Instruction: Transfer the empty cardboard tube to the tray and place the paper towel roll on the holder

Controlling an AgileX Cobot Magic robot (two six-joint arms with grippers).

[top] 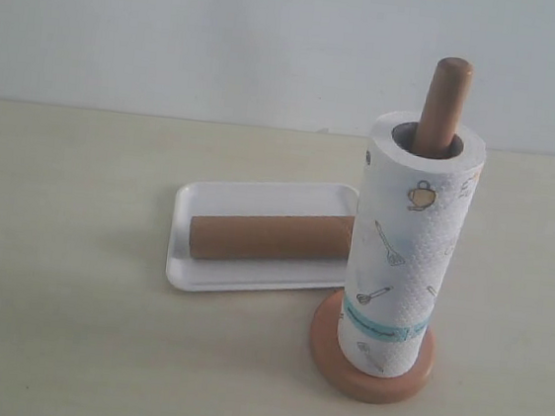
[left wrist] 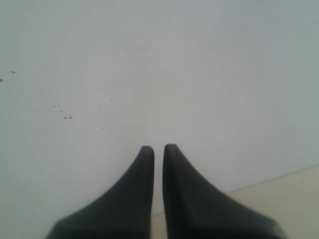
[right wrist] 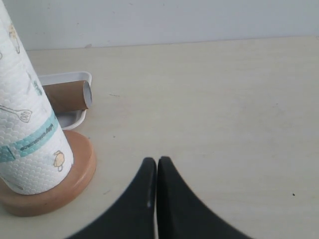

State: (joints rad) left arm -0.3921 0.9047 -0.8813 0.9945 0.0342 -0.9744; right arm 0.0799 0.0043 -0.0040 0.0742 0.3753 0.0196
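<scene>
The paper towel roll (top: 411, 244) stands upright over the wooden holder (top: 371, 362), whose post top (top: 445, 101) sticks out above the roll's core. The empty cardboard tube (top: 269, 237) lies lengthwise in the white tray (top: 191, 273) just left of the holder. In the right wrist view the roll (right wrist: 25, 134), the holder's base (right wrist: 75, 177), the tube's end (right wrist: 70, 95) and a tray corner (right wrist: 75, 78) show; my right gripper (right wrist: 157, 160) is shut and empty, apart from them over bare table. My left gripper (left wrist: 158, 147) faces a pale wall, its black fingers nearly touching, with nothing between them. Neither gripper shows in the exterior view.
A pale wall (top: 226, 34) rises behind the light wooden table (top: 47, 323). In the left wrist view a strip of table (left wrist: 289, 199) meets the wall. No other objects are in view.
</scene>
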